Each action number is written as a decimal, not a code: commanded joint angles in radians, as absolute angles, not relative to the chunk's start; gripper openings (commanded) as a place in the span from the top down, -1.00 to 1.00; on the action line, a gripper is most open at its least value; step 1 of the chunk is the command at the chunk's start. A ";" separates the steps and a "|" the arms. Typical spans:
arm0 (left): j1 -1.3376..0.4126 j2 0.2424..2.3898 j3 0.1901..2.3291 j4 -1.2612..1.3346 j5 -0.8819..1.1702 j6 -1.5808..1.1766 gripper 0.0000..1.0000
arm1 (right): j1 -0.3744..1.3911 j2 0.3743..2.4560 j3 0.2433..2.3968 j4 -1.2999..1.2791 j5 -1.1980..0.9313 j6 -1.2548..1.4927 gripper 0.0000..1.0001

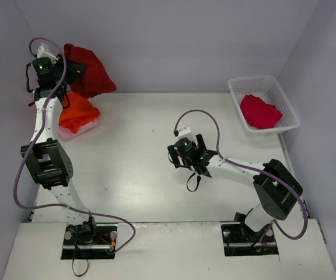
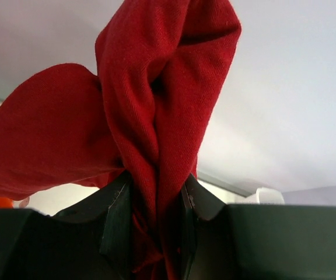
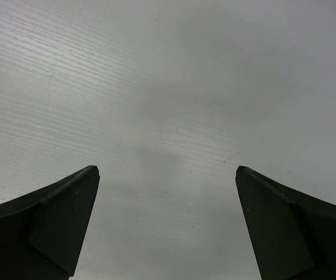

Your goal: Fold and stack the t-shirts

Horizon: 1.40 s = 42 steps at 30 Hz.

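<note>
My left gripper (image 1: 69, 69) is raised at the far left and shut on the large dark red t-shirt (image 1: 91, 73), which hangs bunched in the air. In the left wrist view the dark red t-shirt (image 2: 162, 99) is pinched between the fingers (image 2: 116, 219). An orange t-shirt (image 1: 77, 114) lies folded below it, on top of a pale pink one (image 1: 69, 133). A crimson t-shirt (image 1: 260, 111) lies in the white lattice basket (image 1: 289, 105) at the far right. My right gripper (image 1: 201, 158) is open and empty over bare table; its view shows only the table (image 3: 168, 116).
Grey walls close in the table at the back and both sides. The basket stands against the right wall. A black cable loop hangs under the right wrist (image 1: 192, 182).
</note>
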State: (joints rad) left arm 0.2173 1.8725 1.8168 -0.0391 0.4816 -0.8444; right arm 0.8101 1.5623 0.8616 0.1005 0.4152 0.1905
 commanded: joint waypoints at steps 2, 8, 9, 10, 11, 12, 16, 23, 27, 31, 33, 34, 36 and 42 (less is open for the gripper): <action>0.270 1.920 2.001 0.034 0.564 -0.851 1.00 | 0.822 1.505 0.887 0.109 0.457 0.206 -1.00; 0.288 2.026 2.141 0.015 0.595 -0.851 1.00 | 0.827 1.512 0.884 0.101 0.469 0.216 -1.00; 0.288 2.049 2.172 0.011 0.597 -0.848 1.00 | 0.827 1.516 0.884 0.103 0.471 0.215 -1.00; 0.293 2.060 2.186 0.009 0.600 -0.845 1.00 | 0.827 1.519 0.884 0.103 0.471 0.216 -1.00; 0.296 2.068 2.194 0.009 0.601 -0.844 1.00 | 0.828 1.526 0.884 0.103 0.474 0.219 -1.00; 0.299 2.081 2.201 0.011 0.603 -0.844 1.00 | 0.828 1.531 0.885 0.101 0.472 0.219 -1.00; 0.319 2.074 2.137 0.047 0.614 -0.847 1.00 | 0.831 1.557 0.891 0.103 0.474 0.225 -1.00; 0.342 1.979 1.919 0.149 0.600 -0.862 1.00 | 0.842 1.548 0.887 0.086 0.482 0.227 -1.00; 0.347 1.944 1.844 0.164 0.574 -0.857 1.00 | 0.844 1.519 0.881 0.072 0.488 0.229 -1.00; 0.354 1.924 1.795 0.186 0.560 -0.891 1.00 | 0.844 1.499 0.890 0.060 0.491 0.219 -1.00; 0.365 1.902 1.752 0.201 0.542 -0.907 1.00 | 0.844 1.497 0.899 0.052 0.497 0.213 -1.00; 0.368 1.892 1.735 0.202 0.535 -0.910 1.00 | 0.845 1.494 0.900 0.051 0.497 0.213 -1.00; 0.376 1.859 1.680 0.212 0.523 -0.911 1.00 | 0.845 1.491 0.899 0.049 0.497 0.212 -1.00; 0.408 1.792 1.562 0.227 0.476 -0.937 1.00 | 0.847 1.471 0.881 0.046 0.497 0.210 -1.00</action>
State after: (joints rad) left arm 0.3817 1.8927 1.5650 0.0887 0.5030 -0.9035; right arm 0.8394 1.5307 0.8619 0.0395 0.4568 0.2089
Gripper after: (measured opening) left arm 0.236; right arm 0.999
